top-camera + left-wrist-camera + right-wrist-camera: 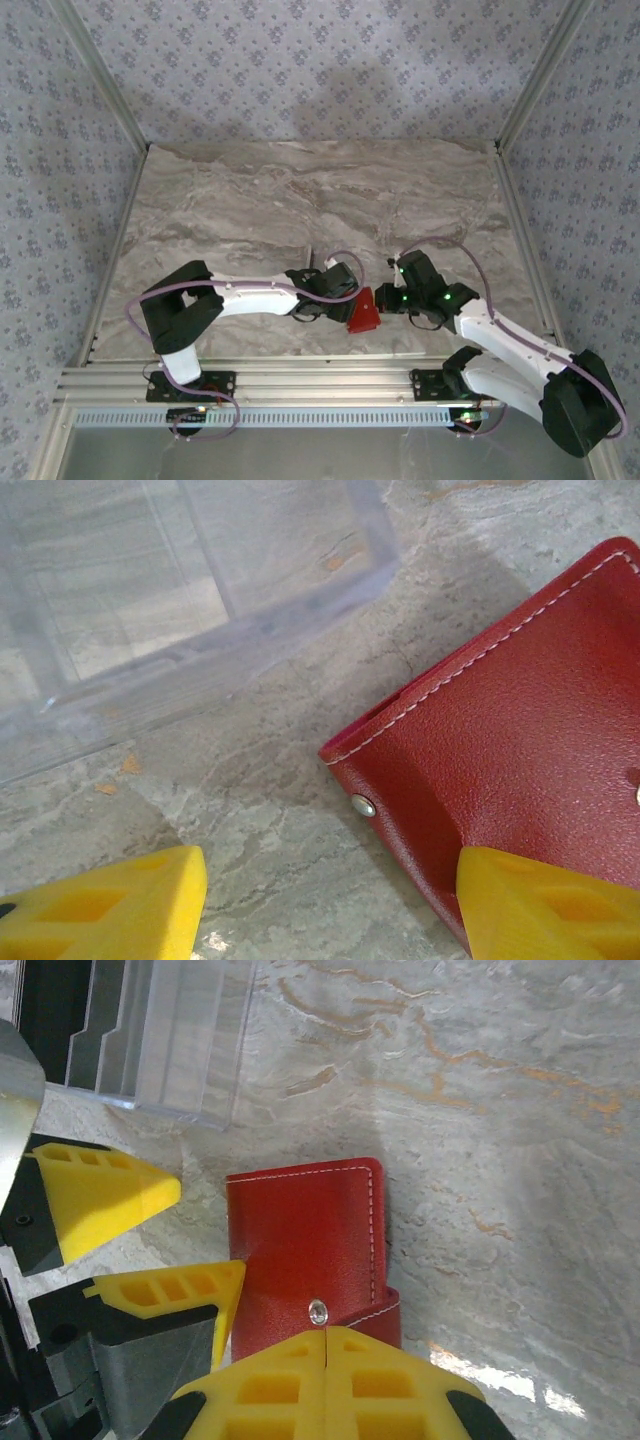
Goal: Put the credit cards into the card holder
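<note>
Reading from left to right, we are looking at the near part of a marbled tabletop (300, 200). The left fingers (338, 312) are reaching rightward and are standing spread apart, closing on nothing. In the left wrist view we are seeing one of these yellow fingers (110, 910) over bare marble, while the other is overlapping the near corner of the card holder (520, 750). A clear box (200, 580) is standing on the marble just beyond them.

The card holder (363, 314), red with white stitching, is lying folded on the tabletop near its near edge, between the two arms' fingers. Its metal snap stud (318, 1310) is showing, and its tab is curling up at the right.

From the right, the right fingers (388, 300) are coming in against the card holder. In the right wrist view we are seeing them (328, 1380) pressed together directly over its near edge. We cannot tell whether they are pinching the tab. The left fingers (100, 1195) and the clear box (180, 1050) are lying to the left there.
</note>
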`<state>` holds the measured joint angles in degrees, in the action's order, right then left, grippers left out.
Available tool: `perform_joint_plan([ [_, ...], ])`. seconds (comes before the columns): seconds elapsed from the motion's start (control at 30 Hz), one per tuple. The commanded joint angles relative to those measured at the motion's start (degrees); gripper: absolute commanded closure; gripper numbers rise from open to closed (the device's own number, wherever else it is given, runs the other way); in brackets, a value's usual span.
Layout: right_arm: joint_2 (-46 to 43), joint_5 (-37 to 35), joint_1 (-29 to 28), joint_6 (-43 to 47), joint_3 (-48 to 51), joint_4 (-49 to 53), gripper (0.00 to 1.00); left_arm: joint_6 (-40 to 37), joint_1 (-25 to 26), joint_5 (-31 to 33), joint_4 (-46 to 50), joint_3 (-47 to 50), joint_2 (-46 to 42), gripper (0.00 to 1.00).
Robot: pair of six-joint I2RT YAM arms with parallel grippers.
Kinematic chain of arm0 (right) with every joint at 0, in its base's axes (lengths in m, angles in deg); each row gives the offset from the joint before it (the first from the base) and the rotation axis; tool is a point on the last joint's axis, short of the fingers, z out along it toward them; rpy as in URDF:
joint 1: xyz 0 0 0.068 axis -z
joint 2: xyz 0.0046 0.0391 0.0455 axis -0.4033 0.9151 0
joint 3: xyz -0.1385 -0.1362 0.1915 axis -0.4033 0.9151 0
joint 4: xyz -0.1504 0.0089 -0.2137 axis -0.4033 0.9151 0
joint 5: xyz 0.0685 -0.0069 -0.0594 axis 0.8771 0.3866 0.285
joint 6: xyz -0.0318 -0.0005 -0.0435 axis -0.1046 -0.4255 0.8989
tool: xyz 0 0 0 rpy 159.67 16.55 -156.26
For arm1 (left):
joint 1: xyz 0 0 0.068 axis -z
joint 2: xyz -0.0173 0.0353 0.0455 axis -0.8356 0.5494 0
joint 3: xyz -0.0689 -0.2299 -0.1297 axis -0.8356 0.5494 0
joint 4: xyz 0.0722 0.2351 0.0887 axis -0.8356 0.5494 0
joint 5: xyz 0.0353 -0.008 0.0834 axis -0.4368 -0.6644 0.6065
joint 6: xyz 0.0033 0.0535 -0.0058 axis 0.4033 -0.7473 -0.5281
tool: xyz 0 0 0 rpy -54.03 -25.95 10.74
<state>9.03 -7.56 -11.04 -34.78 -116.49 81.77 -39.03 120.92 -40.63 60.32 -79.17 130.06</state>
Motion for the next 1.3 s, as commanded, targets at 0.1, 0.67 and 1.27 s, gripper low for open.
perform_joint_plan([
  [0.1, 3.5, 2.1, -1.8, 0.4, -0.6, -3.6, 1.0, 0.4, -0.1, 1.6, 2.3, -0.2, 1.3, 0.33],
  [0.67, 11.4, 3.0, -3.2, -0.8, -1.2, -8.7, 1.0, 0.1, -0.1, 0.9, 1.5, 0.0, 1.3, 0.34],
  [1.27, 13.9, 0.5, -4.9, -2.5, -0.7, -8.0, 1.0, 0.0, -0.2, 0.8, 1.4, -0.2, 1.8, 0.35],
])
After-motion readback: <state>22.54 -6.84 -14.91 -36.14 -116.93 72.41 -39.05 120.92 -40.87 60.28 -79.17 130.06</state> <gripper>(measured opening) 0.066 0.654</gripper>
